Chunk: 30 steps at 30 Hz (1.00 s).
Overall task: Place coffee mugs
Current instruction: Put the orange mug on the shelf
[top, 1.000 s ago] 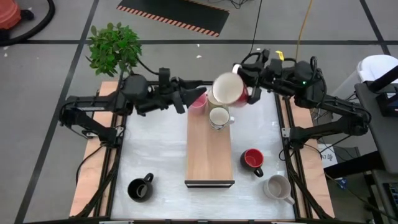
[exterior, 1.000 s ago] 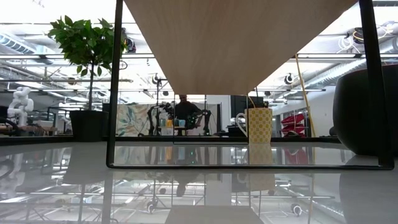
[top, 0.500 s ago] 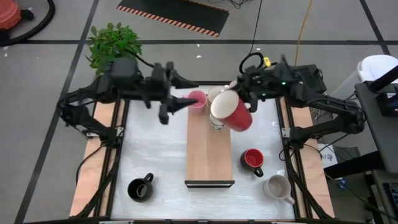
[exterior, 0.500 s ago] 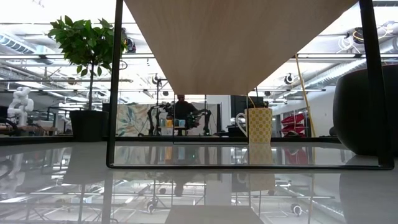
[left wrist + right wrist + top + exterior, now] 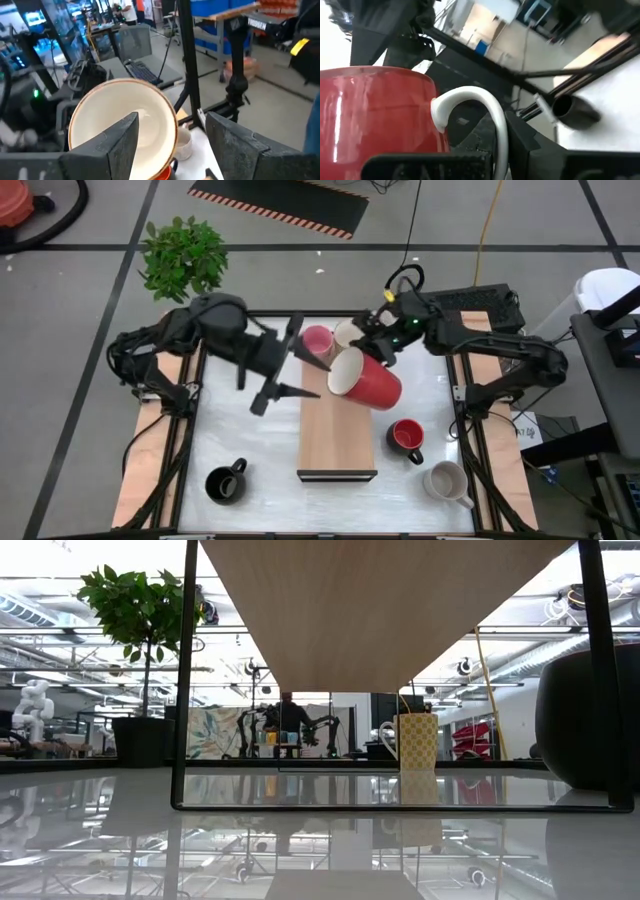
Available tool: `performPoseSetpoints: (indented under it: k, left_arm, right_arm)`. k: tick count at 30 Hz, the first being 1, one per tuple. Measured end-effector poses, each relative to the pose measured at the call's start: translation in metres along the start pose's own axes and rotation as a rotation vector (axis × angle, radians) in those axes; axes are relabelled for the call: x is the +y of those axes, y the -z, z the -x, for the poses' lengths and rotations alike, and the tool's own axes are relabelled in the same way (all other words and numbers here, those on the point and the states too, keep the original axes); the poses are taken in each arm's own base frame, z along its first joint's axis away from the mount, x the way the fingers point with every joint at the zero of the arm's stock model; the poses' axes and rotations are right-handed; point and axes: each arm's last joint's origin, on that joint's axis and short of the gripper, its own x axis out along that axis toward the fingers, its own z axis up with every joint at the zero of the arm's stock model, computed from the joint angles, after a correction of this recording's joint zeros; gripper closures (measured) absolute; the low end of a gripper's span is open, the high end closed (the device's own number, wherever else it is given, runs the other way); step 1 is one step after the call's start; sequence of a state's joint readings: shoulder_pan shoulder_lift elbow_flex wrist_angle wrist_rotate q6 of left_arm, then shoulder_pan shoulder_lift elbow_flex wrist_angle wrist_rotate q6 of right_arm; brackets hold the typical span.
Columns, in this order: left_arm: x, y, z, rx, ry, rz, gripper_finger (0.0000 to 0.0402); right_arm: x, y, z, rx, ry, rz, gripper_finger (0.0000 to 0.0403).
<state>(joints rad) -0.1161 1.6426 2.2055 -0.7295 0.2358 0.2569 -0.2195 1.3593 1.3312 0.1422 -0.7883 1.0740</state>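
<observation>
In the high view my right gripper (image 5: 383, 352) is shut on a red mug (image 5: 368, 378) with a cream inside. It hangs tilted over the far half of the wooden riser (image 5: 337, 440), mouth turned toward my left gripper (image 5: 300, 375). That gripper is open, left of the riser, and touches nothing. In the left wrist view the mug's mouth (image 5: 122, 125) sits beyond the spread fingers. A pink mug (image 5: 317, 340) and a cream mug (image 5: 347, 331) stand on the riser's far end. A second red mug (image 5: 405, 435), a black mug (image 5: 224, 483) and a pale mug (image 5: 446, 480) rest on the table. My right gripper holds the red mug by its white handle (image 5: 496, 125), which runs down between the two fingers (image 5: 425, 167). The fingers come from the table's far right side, about level. The mug is lifted clear of the riser and tipped, mouth toward the table's left.
A potted plant (image 5: 183, 255) stands off the table's far left corner. In the low view the riser's underside (image 5: 385, 610) and its thin dark legs (image 5: 181, 670) fill the middle, with a dark round mug (image 5: 590, 720) at the right. White table shows left of the riser.
My right gripper carried the red mug from the riser's far end toward the near edge and slightly left, tipping its mouth from facing up to facing left. My left gripper drew away from the pink mug toward the near edge, turning as it went.
</observation>
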Motion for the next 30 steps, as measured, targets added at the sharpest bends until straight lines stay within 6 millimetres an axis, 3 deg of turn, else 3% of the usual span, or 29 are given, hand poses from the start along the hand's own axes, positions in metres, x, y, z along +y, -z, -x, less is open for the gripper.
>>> performPoseSetpoints:
  k: [10, 20, 30]
  left_arm:
    - [-0.021, 0.001, -0.004, 0.061, 0.028, -0.117, 0.0168]
    - [-0.022, 0.008, -0.003, 0.129, 0.042, -0.172, 0.0172]
    - [-0.023, 0.016, -0.003, 0.199, 0.065, -0.155, 0.0263]
  right_arm:
    - [-0.023, -0.007, -0.037, 0.082, -0.205, -0.108, 0.0389]
    - [-0.045, -0.008, -0.051, 0.092, -0.191, -0.221, 0.0388]
    - [-0.045, -0.008, -0.051, 0.088, -0.191, -0.214, 0.0388]
